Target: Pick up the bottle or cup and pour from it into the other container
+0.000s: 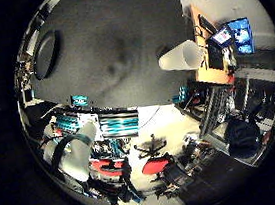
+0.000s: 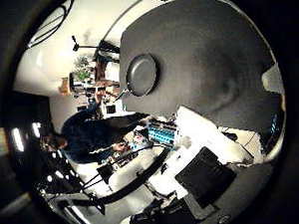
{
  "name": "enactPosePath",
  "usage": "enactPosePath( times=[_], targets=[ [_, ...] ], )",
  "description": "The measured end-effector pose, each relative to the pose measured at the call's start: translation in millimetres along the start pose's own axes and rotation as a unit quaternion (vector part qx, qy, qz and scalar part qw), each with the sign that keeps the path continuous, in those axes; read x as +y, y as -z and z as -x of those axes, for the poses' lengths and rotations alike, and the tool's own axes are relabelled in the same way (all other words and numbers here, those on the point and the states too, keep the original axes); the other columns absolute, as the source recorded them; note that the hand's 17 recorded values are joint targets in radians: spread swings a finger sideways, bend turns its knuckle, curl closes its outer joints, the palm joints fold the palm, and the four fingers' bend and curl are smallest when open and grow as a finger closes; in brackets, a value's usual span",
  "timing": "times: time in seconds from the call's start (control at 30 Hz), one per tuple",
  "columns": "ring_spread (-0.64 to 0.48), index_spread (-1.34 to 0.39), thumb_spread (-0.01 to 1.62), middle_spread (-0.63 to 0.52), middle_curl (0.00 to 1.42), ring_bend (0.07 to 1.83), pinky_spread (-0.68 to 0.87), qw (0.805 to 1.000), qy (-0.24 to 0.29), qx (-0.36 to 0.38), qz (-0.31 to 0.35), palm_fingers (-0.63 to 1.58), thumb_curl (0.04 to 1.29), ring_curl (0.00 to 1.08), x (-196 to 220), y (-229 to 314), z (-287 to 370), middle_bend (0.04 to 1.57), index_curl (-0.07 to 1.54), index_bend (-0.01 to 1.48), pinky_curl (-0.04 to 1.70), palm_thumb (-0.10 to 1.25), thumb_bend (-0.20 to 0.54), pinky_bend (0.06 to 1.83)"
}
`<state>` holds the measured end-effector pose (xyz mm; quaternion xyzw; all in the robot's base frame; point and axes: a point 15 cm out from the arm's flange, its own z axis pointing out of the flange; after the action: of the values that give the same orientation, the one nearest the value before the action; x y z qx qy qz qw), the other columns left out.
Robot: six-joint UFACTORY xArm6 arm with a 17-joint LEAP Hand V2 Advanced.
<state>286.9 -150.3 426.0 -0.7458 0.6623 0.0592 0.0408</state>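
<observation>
— Item one, the hand (image 2: 204, 159): how did it stand?

— White and black parts showed at the edge of the thumb-side view, held off from the table (image 1: 118, 29). Whether the fingers were spread or curled I could not tell. Nothing was seen held in them.

— Item two, the cup?

— A pale cup (image 1: 181, 57), near the table's edge, mouth turned toward the room side. Whether it stood or lay on its side I could not tell. Untouched, well apart from the hand.

— Item three, the receiving vessel?

— A dark round pan (image 2: 142, 74), on the same table, well apart from the cup.

— Progress?

— By my judgement, none yet: reach, grasp, lift, carry and pour all remained.
</observation>
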Motion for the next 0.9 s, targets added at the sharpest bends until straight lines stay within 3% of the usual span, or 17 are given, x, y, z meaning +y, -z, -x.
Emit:
enactPosePath(
  times=[0.33,0.47,0.63,0.9],
  targets=[
    [0.17,-0.41,1.08,-0.03,0.34,0.18,0.4,1.0,0.0,0.008,-0.01,0.25,0.37,0.15,0.1,8.5,-3.4,0.22,0.37,0.19,0.28,0.78,-0.025,0.2],
    [0.17,-0.4,1.09,-0.02,0.34,0.19,0.41,0.999,-0.02,0.012,-0.031,0.25,0.35,0.16,3.3,22.3,-16.1,0.22,0.34,0.16,0.3,0.63,-0.04,0.23],
    [0.16,-0.39,1.02,-0.02,0.33,0.22,0.42,0.995,-0.059,0.0,-0.083,0.29,0.26,0.19,1.6,39.0,-41.6,0.22,0.3,0.16,0.31,0.28,-0.05,0.27],
    [0.16,-0.34,0.97,-0.02,0.33,0.24,0.44,0.984,-0.111,-0.022,-0.138,0.3,0.26,0.22,10.0,62.8,-97.5,0.23,0.28,0.16,0.31,0.17,-0.032,0.3]
  ],
)
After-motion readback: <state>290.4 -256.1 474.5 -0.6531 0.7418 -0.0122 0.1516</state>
